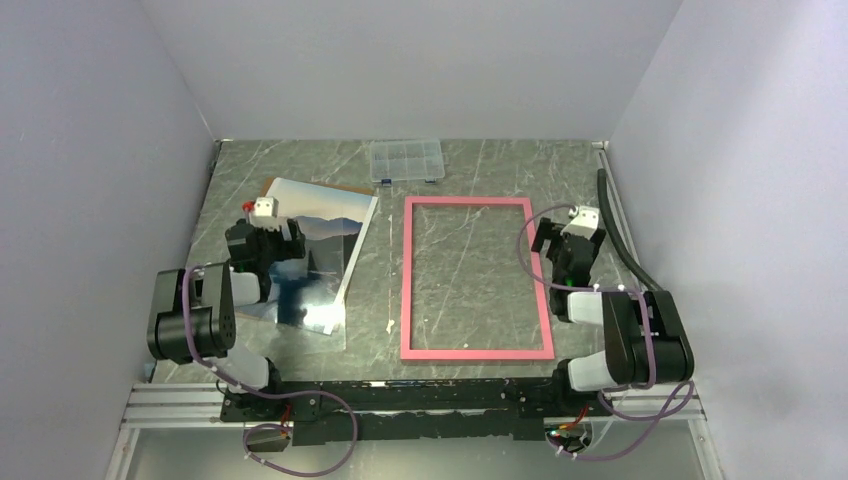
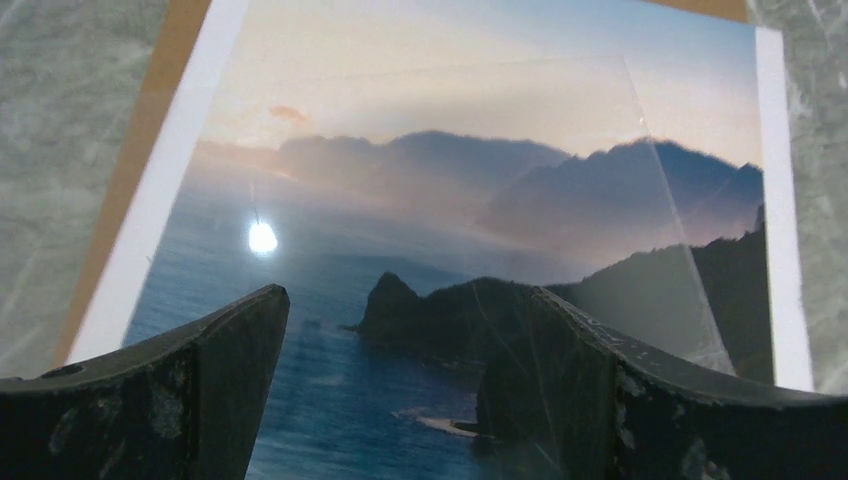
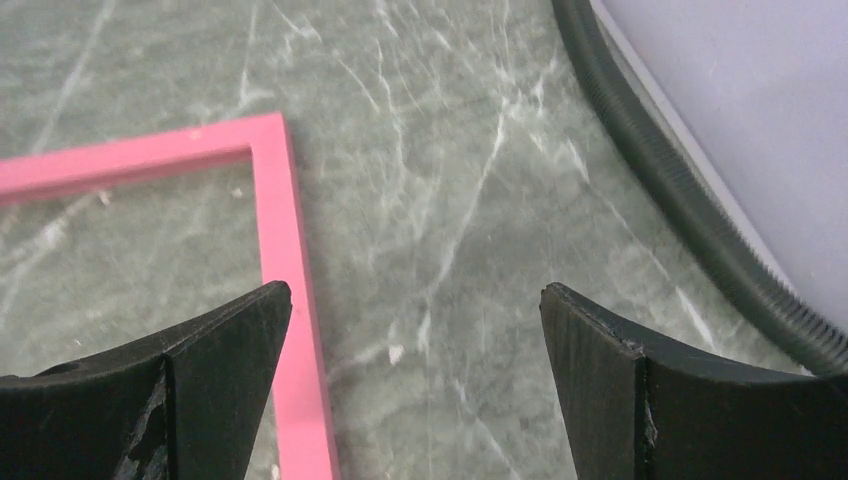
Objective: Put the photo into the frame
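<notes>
The photo (image 1: 325, 228), a glossy print of dark mountains over blue sea, lies flat at the left on a brown backing board (image 1: 345, 187). It fills the left wrist view (image 2: 450, 180). My left gripper (image 1: 267, 234) hovers over the photo, open (image 2: 410, 300), with nothing between its fingers. A clear glossy sheet (image 1: 300, 312) overlaps the photo's near part. The frame (image 1: 411, 285) lies flat in the middle, pink side up, with the table showing through it. My right gripper (image 1: 562, 250) is open (image 3: 415, 295) just right of the frame's right rail (image 3: 280, 220), holding nothing.
A small clear compartment box (image 1: 405, 160) sits at the back behind the frame. A black corrugated hose (image 1: 620, 235) runs along the right wall (image 3: 680, 190). The grey marble table (image 1: 380, 260) is walled on three sides.
</notes>
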Tool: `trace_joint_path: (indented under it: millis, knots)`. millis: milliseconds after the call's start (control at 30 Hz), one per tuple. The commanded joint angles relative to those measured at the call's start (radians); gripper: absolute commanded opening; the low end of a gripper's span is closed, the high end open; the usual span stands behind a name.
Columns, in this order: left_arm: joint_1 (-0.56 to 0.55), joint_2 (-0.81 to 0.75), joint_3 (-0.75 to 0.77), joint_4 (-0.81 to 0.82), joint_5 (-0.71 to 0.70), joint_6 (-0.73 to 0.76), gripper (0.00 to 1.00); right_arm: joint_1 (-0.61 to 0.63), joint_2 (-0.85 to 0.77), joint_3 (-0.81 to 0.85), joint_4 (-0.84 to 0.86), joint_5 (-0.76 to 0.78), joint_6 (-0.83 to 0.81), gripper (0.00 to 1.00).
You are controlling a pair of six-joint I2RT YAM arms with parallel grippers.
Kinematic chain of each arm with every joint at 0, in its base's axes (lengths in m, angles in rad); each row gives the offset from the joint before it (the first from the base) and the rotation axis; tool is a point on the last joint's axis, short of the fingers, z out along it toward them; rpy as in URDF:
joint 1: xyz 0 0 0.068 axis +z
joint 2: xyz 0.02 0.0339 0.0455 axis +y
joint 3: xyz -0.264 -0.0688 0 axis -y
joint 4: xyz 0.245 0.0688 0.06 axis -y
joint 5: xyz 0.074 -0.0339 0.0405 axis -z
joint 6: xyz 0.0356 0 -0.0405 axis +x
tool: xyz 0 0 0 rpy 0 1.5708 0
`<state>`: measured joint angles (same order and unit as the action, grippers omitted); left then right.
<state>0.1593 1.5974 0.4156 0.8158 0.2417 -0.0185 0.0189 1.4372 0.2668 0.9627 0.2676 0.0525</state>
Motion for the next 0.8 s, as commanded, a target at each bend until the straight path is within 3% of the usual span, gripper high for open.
trace_joint_path:
  millis: [0, 100, 167, 300, 400, 467, 633, 767]
  knots:
    - [-0.002, -0.115, 0.183, -0.324, 0.023, 0.005, 0.95, 0.010, -0.106, 0.163, -0.240, -0.005, -0.020, 1.00]
    - [-0.002, -0.151, 0.280, -0.509, 0.020, -0.002, 0.95, 0.014, -0.204, 0.176, -0.266, -0.040, 0.039, 1.00]
    - [-0.003, -0.165, 0.358, -0.650, 0.018, 0.002, 0.95, 0.012, -0.269, 0.211, -0.330, -0.012, 0.170, 1.00]
    - [-0.003, -0.139, 0.600, -0.970, 0.019, 0.003, 0.95, -0.016, -0.274, 0.443, -0.764, -0.074, 0.517, 1.00]
    - [-0.001, -0.102, 0.768, -1.185, 0.022, 0.006, 0.95, -0.061, -0.165, 0.606, -0.849, -0.449, 0.494, 0.99]
    - [-0.001, -0.086, 0.852, -1.292, 0.026, 0.006, 0.94, -0.028, -0.099, 0.685, -0.943, -0.475, 0.509, 1.00]
    - [0.008, -0.088, 0.969, -1.478, 0.078, 0.048, 0.91, 0.282, 0.027, 0.922, -1.345, -0.074, 0.473, 1.00]
    - [0.026, -0.129, 0.960, -1.516, 0.062, 0.051, 0.92, 0.491, 0.086, 0.973, -1.449, 0.083, 0.515, 1.00]
